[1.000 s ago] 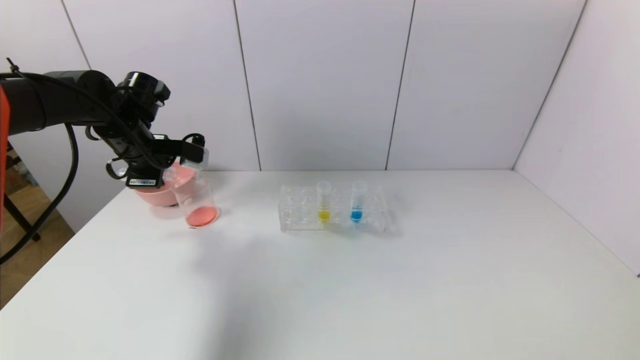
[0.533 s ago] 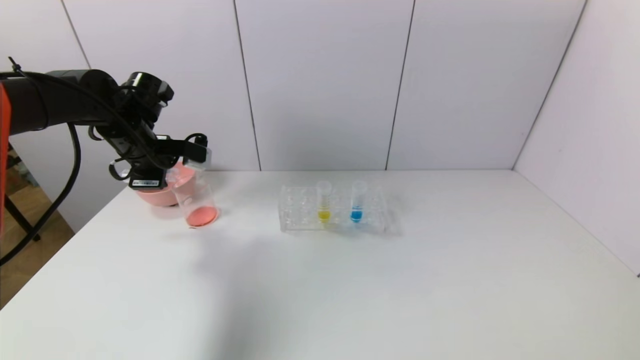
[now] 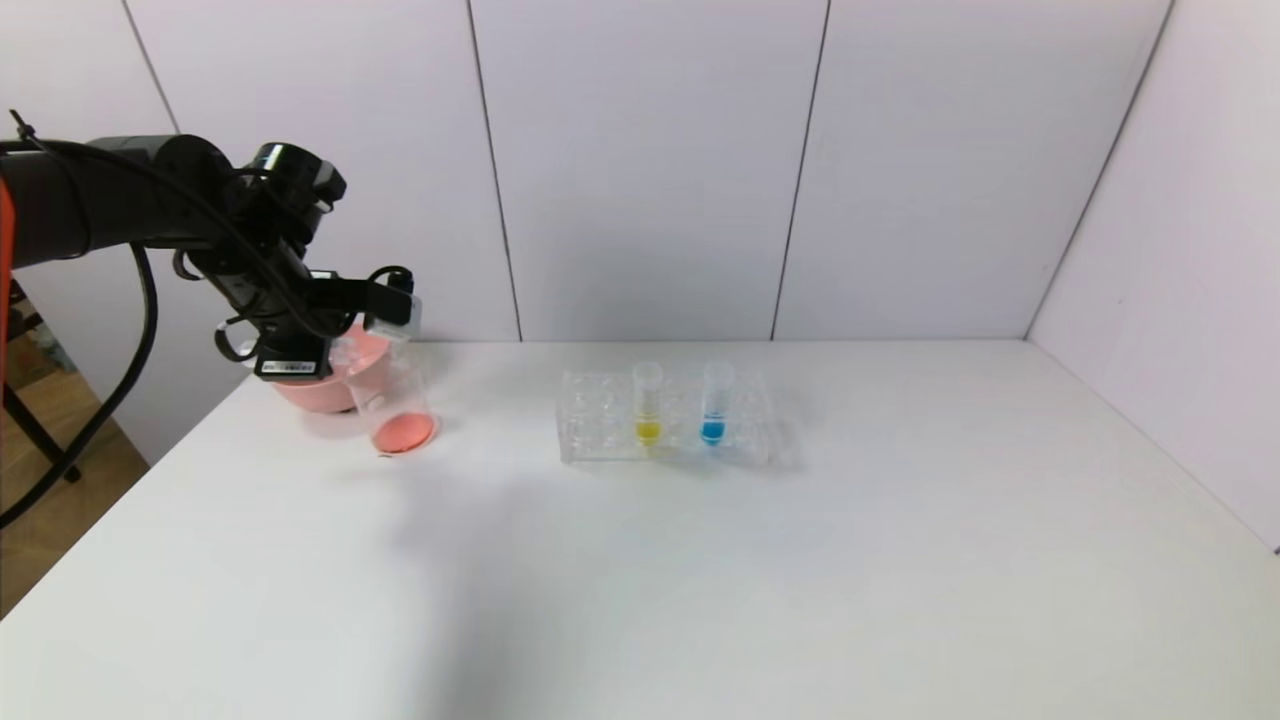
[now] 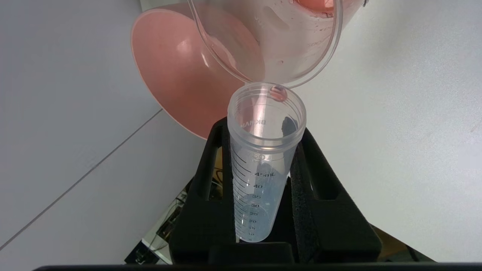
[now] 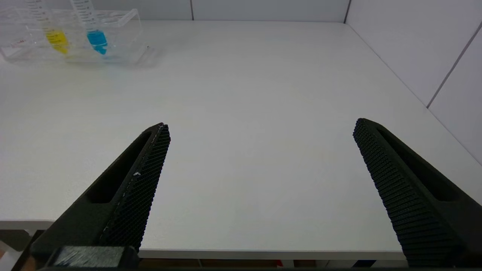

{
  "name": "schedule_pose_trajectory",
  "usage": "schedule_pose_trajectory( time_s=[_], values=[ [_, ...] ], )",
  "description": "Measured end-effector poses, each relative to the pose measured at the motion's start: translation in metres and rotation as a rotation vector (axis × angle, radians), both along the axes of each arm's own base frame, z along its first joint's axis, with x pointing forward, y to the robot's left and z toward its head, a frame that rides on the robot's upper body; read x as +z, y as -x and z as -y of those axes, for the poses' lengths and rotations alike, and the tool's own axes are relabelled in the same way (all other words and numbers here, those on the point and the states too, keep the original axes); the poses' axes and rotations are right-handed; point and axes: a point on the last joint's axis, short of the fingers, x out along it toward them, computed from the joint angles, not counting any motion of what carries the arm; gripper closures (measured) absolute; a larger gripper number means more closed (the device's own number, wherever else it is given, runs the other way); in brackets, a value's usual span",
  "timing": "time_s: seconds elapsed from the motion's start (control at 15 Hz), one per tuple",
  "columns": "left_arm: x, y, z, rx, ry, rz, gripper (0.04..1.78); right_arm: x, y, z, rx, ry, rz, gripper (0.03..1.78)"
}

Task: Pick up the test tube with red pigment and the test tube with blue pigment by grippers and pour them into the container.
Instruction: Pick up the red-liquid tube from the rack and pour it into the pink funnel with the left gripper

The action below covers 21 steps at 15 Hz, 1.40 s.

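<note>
The right gripper (image 5: 260, 188) is nearest, hovering low over the near edge of the white table (image 3: 700, 580) with its two fingers (image 5: 139, 188) spread wide and nothing between them. The broad stretch of table ahead of it is bare.

Farther in, at mid-table, one clear tube rack (image 3: 665, 420) holds two upright tubes: a yellow-liquid tube (image 3: 648, 403) and, just to its right, the test tube with blue pigment (image 3: 715, 403), untouched.

At the far left, one container (image 3: 392, 400) stands on the table with a layer of red-orange liquid in its bottom, and one pink bowl (image 3: 320, 385) sits just behind it, touching or nearly so. Above them the left gripper (image 3: 385, 305) is clamped on the test tube with red pigment (image 4: 263, 158), tipped over so its mouth meets the container's rim. The tube looks almost drained, with one red drop clinging at its lip. That makes three tubes in all.
</note>
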Motion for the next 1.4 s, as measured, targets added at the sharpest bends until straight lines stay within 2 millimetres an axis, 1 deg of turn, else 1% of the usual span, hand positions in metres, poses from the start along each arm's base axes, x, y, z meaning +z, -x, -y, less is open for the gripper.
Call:
schedule_pose_trajectory(
  time_s=[1.07, 1.27, 1.4],
  values=[
    [-0.001, 0.002, 0.002, 0.017, 0.013, -0.015, 1.38, 0.000, 0.000, 0.000, 0.000, 0.000, 0.000, 0.04],
    [0.003, 0.004, 0.002, 0.005, 0.038, -0.005, 1.38, 0.000, 0.000, 0.000, 0.000, 0.000, 0.000, 0.04],
    [0.010, 0.008, -0.002, -0.003, 0.101, 0.013, 1.38, 0.000, 0.000, 0.000, 0.000, 0.000, 0.000, 0.04]
  ],
)
